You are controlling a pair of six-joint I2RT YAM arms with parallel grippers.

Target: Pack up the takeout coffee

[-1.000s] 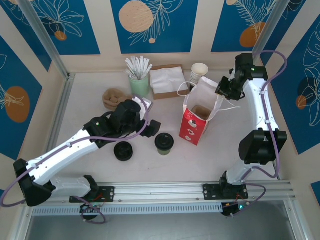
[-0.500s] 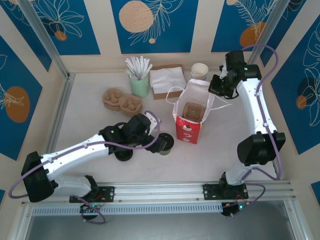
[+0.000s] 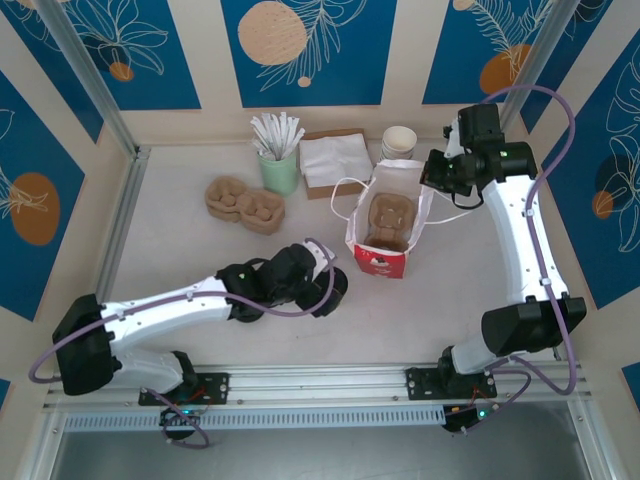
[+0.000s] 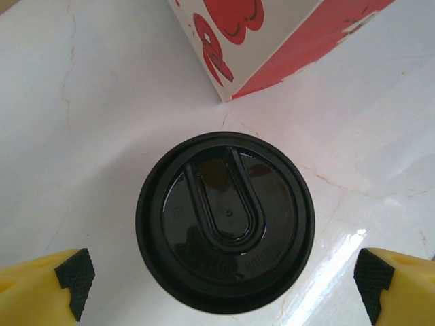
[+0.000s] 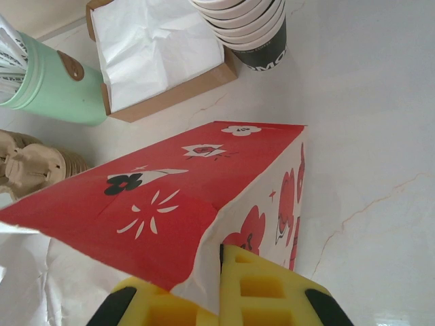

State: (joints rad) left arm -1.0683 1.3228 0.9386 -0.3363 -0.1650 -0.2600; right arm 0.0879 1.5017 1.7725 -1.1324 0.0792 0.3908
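Nearest you, your left pincer (image 3: 330, 288) hangs over the coffee cup (image 4: 224, 221), spread as wide as it goes and gripping nothing. In the left wrist view its pads (image 4: 73, 275) sit on either side of the black lid. Both are apart from it, with bare table (image 4: 81, 136) showing between pad and lid. The cup stands upright on the table with its lid on, directly under that pincer. I judge the grasp lined up but not yet made.

Just beyond that pincer and the cup stands the bag (image 3: 378, 262). Its near corner is close to the cup but not touching it. The bag's mouth gapes upward, and a brown cup tray (image 3: 388, 215) lies inside. I see no cup in the tray.

Farther out, your right pincer (image 3: 440, 178) is closed on the bag's far wall. In the right wrist view its fingers (image 5: 265, 288) pinch the paper edge between them, which seems to keep the bag open and steady.

By my reading the bag is ready and the coffee is still outside it. What is left is to close on the cup, lift it over the rim, lower it into the tray and let go.

Past the right pincer, the stack of white cups (image 3: 400, 143) and the napkin box (image 3: 335, 160) play no part.
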